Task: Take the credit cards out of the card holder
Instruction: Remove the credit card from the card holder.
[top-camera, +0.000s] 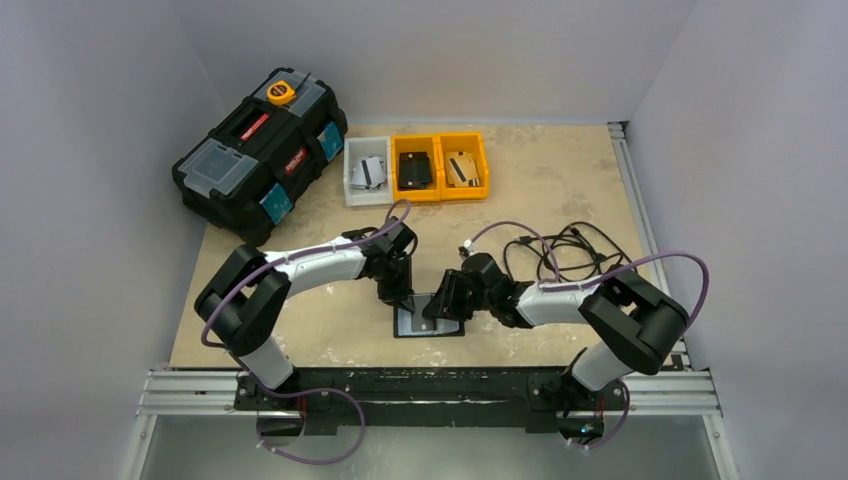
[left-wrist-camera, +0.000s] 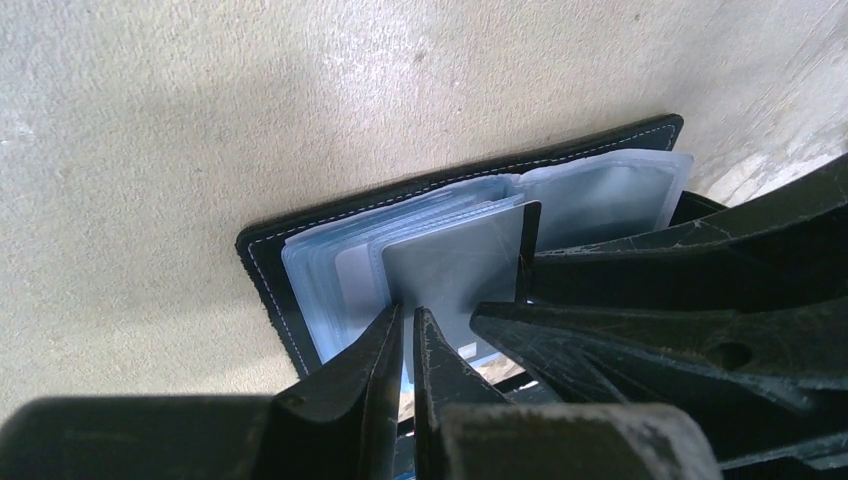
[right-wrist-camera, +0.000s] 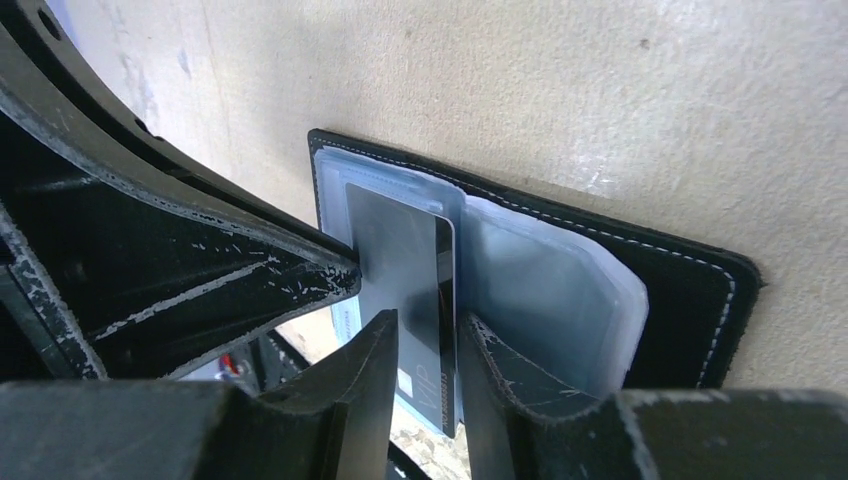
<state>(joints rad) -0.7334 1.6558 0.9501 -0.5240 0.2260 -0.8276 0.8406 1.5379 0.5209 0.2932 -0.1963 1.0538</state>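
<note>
1. Far left, rear: a black toolbox stands on the table, well apart from the work and not involved.
2. Left gripper: jaws drawn almost together at the near-left edge of the open card holder. A pale strip shows in the slit. I cannot tell whether that is a pinched sleeve or only something seen through the gap. Judged purpose: to steady the holder so that it does not lift with the card.
3. Card holder: lies flat and spread open at the table's centre, near the arm bases. Its clear plastic sleeves are fanned upward.
4. Credit card: one dark card stands up out of the sleeves, partly clear of its pocket.
5. Right gripper: fingers close on either side of that card but do not yet clamp it. Judged step: closing to grip for extraction. The holder is likely to drag if the restraint slips.
6. Right: loose cables lie apart from the work.
</note>
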